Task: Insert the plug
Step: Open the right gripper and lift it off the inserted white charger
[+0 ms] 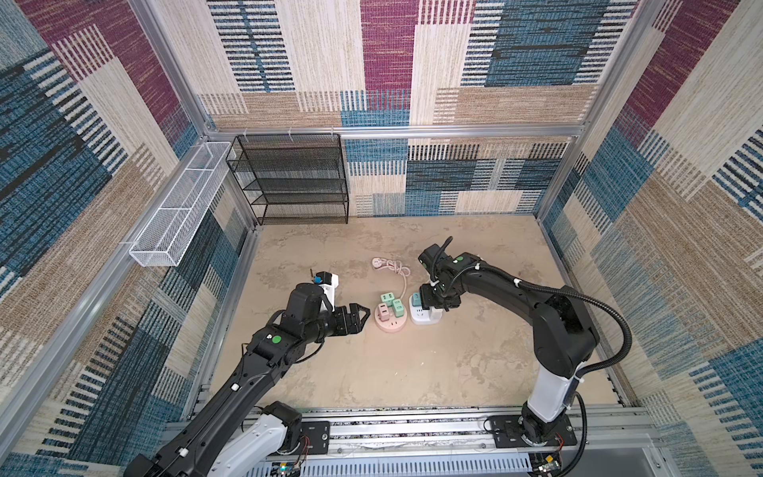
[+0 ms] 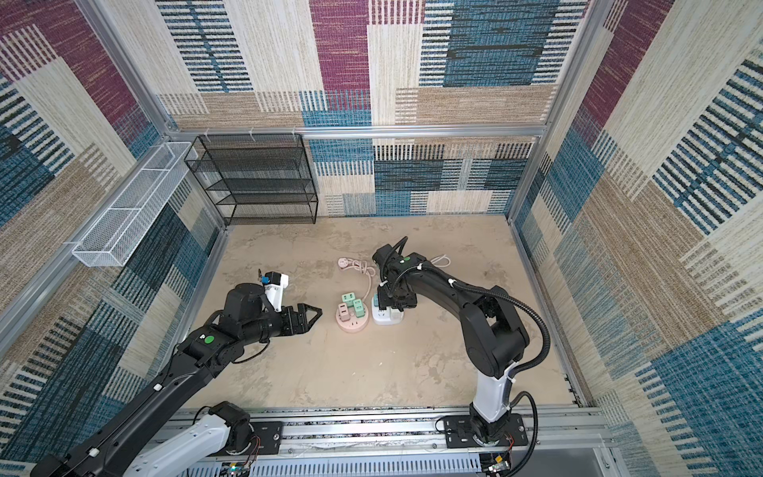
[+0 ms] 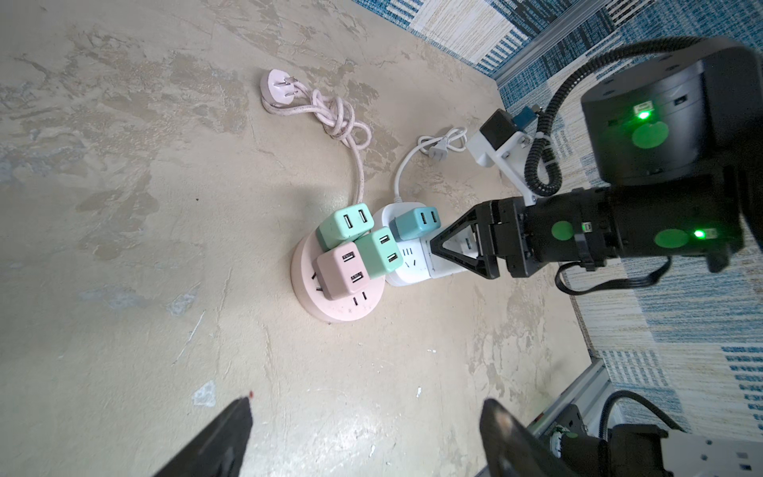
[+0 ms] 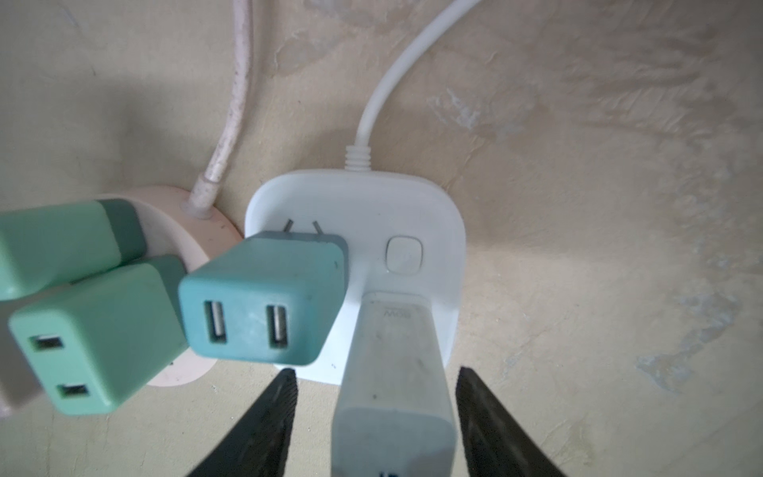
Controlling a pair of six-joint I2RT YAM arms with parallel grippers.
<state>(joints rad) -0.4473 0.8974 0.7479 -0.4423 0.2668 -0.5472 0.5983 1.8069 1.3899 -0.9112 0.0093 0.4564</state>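
Main worry is a crooked pull-up. The right gripper (image 4: 375,371) straddles the white plug (image 4: 392,413), which stands in the strip (image 4: 413,206) right between its fingers. One finger sits really close to the plug's side, so a skewed retreat could drag it back out. Can't tell if it's fully seated either. The teal plug (image 4: 256,297) just beside the other finger sits in the strip too, so a bump might pop it loose. Jaws are partway open with a gap each side, gripping nothing. The left gripper (image 3: 369,402) is wide open, empty and well apart.
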